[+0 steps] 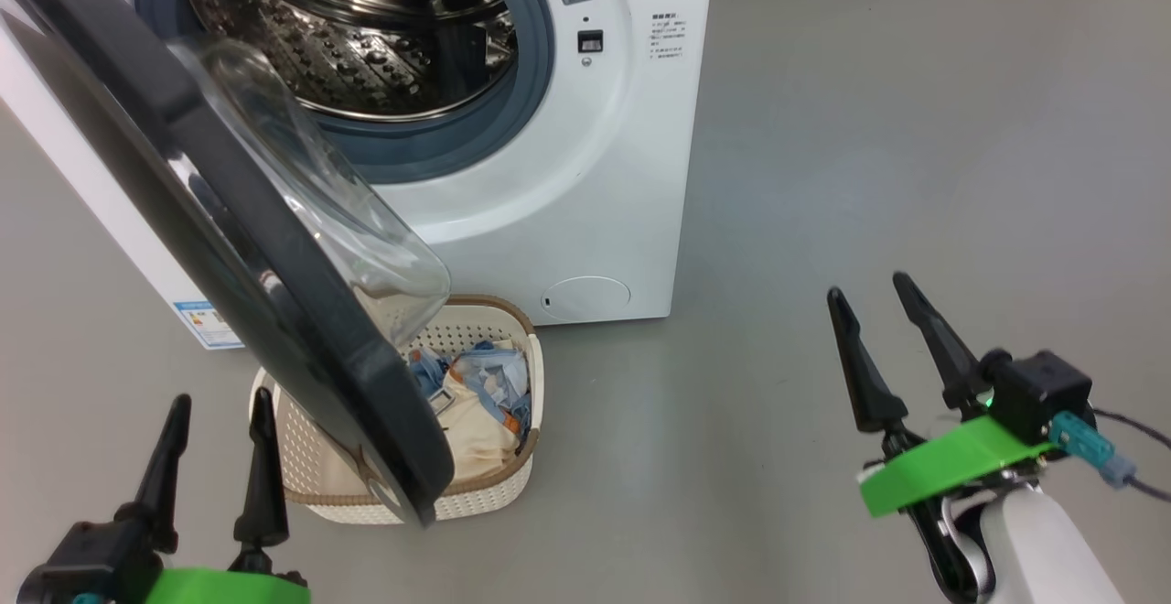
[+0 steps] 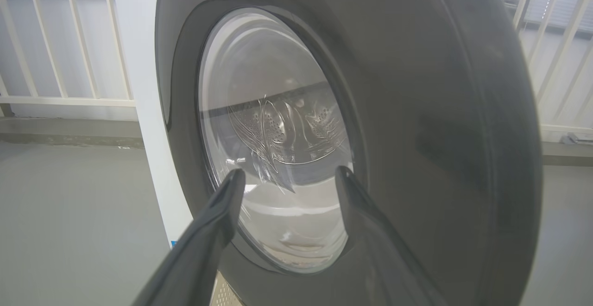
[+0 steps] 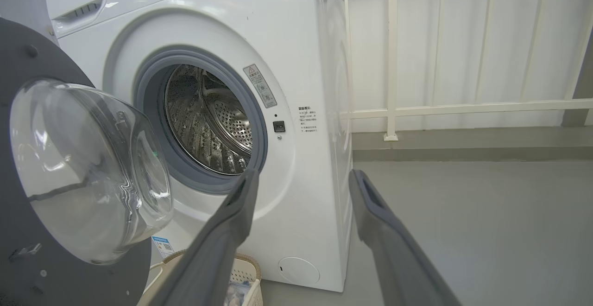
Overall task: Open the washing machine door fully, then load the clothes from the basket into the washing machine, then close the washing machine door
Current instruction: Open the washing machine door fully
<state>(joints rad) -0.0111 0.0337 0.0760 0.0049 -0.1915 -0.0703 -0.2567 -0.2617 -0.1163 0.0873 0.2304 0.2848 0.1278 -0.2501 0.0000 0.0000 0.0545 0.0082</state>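
The white washing machine stands with its steel drum exposed. Its round black door hangs swung out to the left, glass bowl facing the opening, and overhangs the basket. The cream basket sits on the floor in front of the machine, holding light blue and cream clothes. My left gripper is open at the lower left, just outside the door's outer face. My right gripper is open over bare floor, well right of the basket.
Grey floor spreads to the right of the machine. A white railing and a low kerb run behind it. A blue label sticker sits low on the machine's front, and a round flap lies near its base.
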